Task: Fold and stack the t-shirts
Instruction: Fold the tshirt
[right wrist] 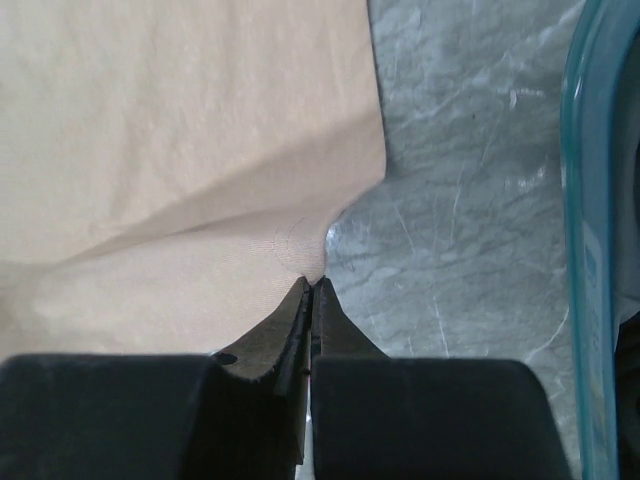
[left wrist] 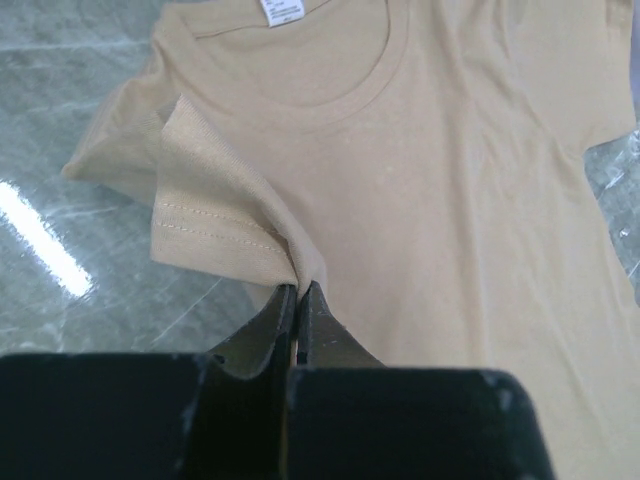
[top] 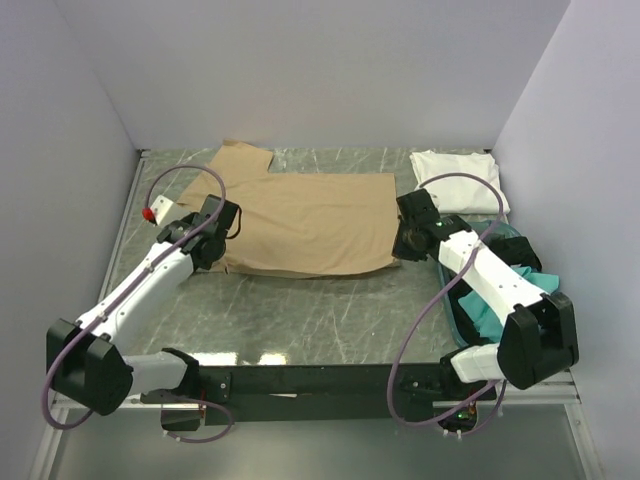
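The tan t-shirt (top: 310, 220) lies spread across the middle of the table, collar to the left and hem to the right. My left gripper (top: 230, 224) is shut on the cloth by the near sleeve (left wrist: 200, 215), and the left wrist view shows the gripper (left wrist: 298, 288) pinching a fold there. My right gripper (top: 400, 247) is shut on the near corner of the hem, where the tan t-shirt (right wrist: 180, 150) bunches at the gripper (right wrist: 313, 282). A folded white t-shirt (top: 457, 178) sits at the back right. A teal t-shirt (top: 497, 315) lies bunched in the basket under my right arm.
A shallow teal plastic basket (right wrist: 590, 250) stands at the right edge of the table, close beside my right gripper. The marbled tabletop (top: 300, 320) runs bare in front of the tan shirt. White walls close in the back and both sides.
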You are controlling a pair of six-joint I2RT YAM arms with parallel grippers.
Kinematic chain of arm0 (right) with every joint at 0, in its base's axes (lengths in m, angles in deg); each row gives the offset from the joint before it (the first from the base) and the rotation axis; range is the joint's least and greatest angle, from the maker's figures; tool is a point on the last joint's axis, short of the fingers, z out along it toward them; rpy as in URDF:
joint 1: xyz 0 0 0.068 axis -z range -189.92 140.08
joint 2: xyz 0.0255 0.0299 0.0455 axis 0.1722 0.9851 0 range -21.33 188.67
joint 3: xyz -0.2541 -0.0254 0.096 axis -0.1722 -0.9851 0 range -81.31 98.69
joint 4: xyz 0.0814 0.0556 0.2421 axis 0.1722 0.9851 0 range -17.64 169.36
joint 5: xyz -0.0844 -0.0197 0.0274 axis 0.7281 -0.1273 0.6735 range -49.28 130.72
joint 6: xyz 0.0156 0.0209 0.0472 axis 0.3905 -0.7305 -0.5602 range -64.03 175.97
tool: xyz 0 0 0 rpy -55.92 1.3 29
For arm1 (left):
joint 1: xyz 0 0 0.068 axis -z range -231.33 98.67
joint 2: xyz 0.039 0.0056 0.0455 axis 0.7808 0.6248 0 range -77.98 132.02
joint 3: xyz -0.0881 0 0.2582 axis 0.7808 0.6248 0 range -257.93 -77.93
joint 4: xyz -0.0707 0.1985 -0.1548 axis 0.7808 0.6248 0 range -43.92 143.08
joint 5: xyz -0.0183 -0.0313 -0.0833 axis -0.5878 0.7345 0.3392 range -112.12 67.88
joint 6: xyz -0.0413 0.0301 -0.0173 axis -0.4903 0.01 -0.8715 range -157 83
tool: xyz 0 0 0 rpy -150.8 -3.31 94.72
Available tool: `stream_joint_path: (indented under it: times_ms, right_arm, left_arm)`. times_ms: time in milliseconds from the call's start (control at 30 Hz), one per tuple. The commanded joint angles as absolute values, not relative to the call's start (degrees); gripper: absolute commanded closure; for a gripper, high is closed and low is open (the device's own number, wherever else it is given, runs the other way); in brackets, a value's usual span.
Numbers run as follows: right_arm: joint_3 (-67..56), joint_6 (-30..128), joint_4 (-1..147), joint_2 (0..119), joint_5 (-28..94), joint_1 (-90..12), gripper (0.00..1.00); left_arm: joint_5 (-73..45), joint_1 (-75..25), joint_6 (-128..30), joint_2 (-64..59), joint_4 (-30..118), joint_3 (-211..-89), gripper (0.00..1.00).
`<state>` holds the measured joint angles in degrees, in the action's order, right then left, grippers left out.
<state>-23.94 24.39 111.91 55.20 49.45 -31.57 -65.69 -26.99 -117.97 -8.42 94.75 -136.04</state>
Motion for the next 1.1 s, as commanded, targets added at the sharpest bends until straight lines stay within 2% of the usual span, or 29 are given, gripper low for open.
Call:
stream_joint_path:
  times_ms: [0,267,800,833,933,1000,1033,1067]
  right_arm:
    - [-19.53,25.82,111.83,56.80,50.21,-30.40,1.00]
    - [-13.73,27.14,111.65,62.94,49.60,-28.91,1.00]
    - [-5.11,28.28,109.63,75.08,48.81,-25.13,1.00]
    - [-4.85,28.28,109.20,75.78,48.89,-24.51,1.00]
    - [-2.74,28.11,108.14,80.95,48.36,-22.93,0.98]
    - [-0.28,27.84,107.52,83.16,49.07,-22.14,0.92]
    - [0.60,27.75,107.09,85.08,49.85,-21.35,0.86]
    - [2.43,27.49,106.91,85.97,50.30,-20.91,0.75]
  left_arm:
    - [-65.37,-28.65,-113.12,-6.01,90.82,-139.45,0.99]
    - [-64.31,-32.52,-108.21,1.29,88.01,-145.51,0.99]
    - [-60.45,-37.09,-102.22,23.87,88.89,-161.33,0.98]
    - [-59.92,-37.27,-101.52,24.76,88.45,-162.39,0.89]
    - [-57.65,-38.32,-98.89,28.54,85.99,-165.54,0.76]
    - [-56.84,-39.20,-97.30,32.05,85.29,-169.66,0.67]
    - [-57.10,-39.38,-95.99,33.37,85.28,-171.34,0.48]
    - [-56.93,-39.81,-95.37,36.17,85.72,-173.28,0.37]
